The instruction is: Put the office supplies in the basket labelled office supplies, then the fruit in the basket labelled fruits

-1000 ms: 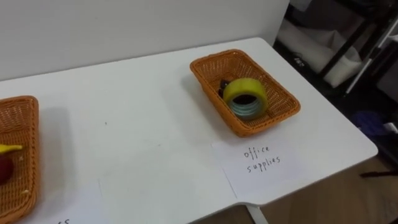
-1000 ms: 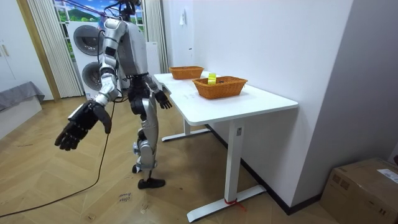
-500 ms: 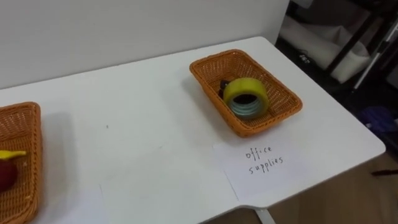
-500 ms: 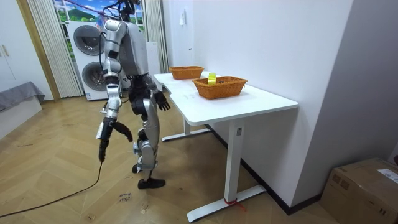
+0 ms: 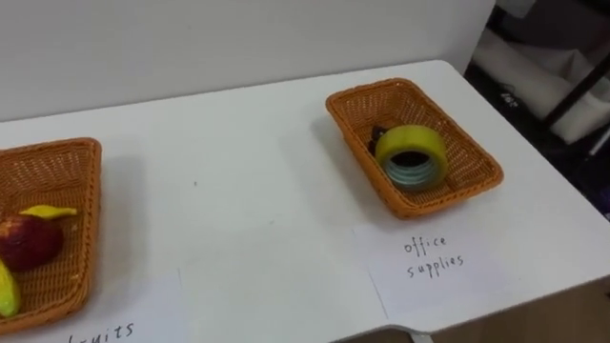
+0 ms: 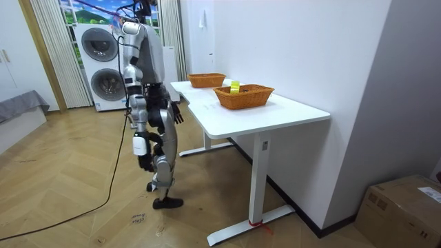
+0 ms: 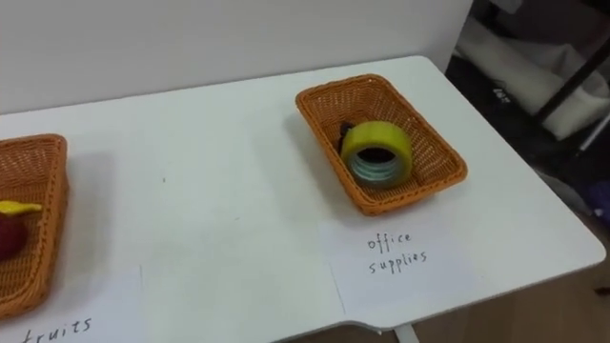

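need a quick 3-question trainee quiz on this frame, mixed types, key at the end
1. Short answer: what lies on the table on the robot's side of the fruit basket and of the office supplies basket?
2. True or false: the red apple lies on the bare table.
3. Multiple choice: the yellow tape roll lies in A) the fruit basket, B) the office supplies basket, C) neither.

Key:
1. A handwritten paper label by each.
2. False: it is in the fruit basket.
3. B.
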Controlling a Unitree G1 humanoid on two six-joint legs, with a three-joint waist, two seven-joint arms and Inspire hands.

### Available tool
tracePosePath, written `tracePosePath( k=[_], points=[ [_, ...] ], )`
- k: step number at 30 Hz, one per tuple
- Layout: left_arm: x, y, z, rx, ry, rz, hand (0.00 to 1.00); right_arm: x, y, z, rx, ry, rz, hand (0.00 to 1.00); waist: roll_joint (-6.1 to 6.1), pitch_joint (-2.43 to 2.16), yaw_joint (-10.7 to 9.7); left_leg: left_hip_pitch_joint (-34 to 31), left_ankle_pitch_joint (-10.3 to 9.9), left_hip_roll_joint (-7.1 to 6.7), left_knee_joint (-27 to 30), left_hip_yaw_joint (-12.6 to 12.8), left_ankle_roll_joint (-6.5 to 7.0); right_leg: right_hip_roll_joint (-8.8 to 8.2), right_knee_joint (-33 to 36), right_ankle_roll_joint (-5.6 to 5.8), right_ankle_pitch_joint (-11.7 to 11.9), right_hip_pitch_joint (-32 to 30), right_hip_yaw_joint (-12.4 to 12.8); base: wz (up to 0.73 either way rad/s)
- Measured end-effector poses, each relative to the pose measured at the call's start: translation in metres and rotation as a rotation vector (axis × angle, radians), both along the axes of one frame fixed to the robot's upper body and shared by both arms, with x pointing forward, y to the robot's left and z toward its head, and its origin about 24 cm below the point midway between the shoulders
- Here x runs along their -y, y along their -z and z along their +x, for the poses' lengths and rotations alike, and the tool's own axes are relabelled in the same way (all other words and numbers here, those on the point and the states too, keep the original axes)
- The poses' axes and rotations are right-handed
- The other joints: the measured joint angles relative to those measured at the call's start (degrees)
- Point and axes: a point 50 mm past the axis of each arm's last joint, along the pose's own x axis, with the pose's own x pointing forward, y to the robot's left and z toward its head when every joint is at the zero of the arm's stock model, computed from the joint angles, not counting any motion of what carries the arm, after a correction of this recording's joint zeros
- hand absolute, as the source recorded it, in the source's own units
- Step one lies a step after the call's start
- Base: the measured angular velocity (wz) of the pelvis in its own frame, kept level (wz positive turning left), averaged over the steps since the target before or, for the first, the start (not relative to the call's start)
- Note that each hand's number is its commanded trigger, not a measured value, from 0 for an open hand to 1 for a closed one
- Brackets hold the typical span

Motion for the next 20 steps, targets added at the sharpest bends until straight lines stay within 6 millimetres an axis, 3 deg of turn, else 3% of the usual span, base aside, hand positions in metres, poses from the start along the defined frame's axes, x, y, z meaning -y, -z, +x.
tracePosePath(
  k=[10,15,20],
  points=[
    [0.002,0.002,-0.001,-0.015,0.000,0.034,0.00,-0.014,0.003,0.030,0.091,-0.206,0.068,0.00,0.19,0.30,4.65,-0.24,0.02,-0.04,0.02,-1.95,-0.10,0.05,-2.38,0.07,0.27,1.69,-1.65,0.11],
    [0.003,0.004,-0.009,-0.054,-0.006,0.071,0.00,-0.019,0.003,0.040,0.104,-0.290,0.073,0.00,0.09,0.41,5.01,-0.54,0.06,-0.10,0.43,-2.48,-0.15,-0.04,-2.30,0.06,0.27,1.99,-1.91,0.05],
    [0.003,0.005,-0.014,-0.075,-0.001,0.079,0.00,-0.019,0.004,0.038,0.103,-0.279,0.080,0.00,0.00,0.47,4.91,-0.98,0.07,-0.55,0.92,-4.96,-0.12,-0.55,-3.09,0.31,-0.10,2.86,-3.51,0.23]
  ],
)
